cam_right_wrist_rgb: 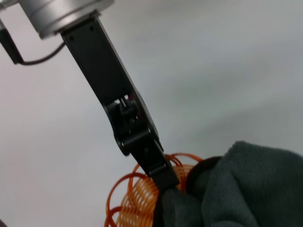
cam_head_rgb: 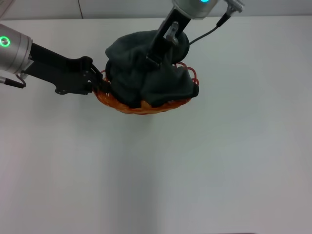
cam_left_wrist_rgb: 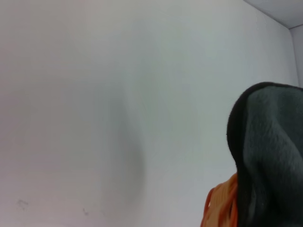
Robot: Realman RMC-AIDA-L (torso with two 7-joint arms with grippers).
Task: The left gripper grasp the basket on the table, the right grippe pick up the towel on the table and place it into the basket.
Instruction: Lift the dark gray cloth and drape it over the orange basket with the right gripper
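The orange wire basket (cam_head_rgb: 141, 108) is held up above the white table (cam_head_rgb: 204, 170) at the upper middle of the head view. My left gripper (cam_head_rgb: 100, 84) reaches in from the left and is shut on the basket's left rim; the right wrist view shows this claw (cam_right_wrist_rgb: 168, 177) clamped on the looped edge of the basket (cam_right_wrist_rgb: 142, 198). The dark grey towel (cam_head_rgb: 131, 73) is heaped over the basket, covering most of it. My right gripper (cam_head_rgb: 152, 61) comes down from above, shut on the towel's top folds, its tips sunk in the cloth. The left wrist view shows the towel (cam_left_wrist_rgb: 270, 156) above the basket rim (cam_left_wrist_rgb: 220, 208).
The right arm's thin cable (cam_head_rgb: 204, 33) loops out behind the basket to the right. Bare white table spreads in front of the basket and to both sides, with the back wall edge at the top.
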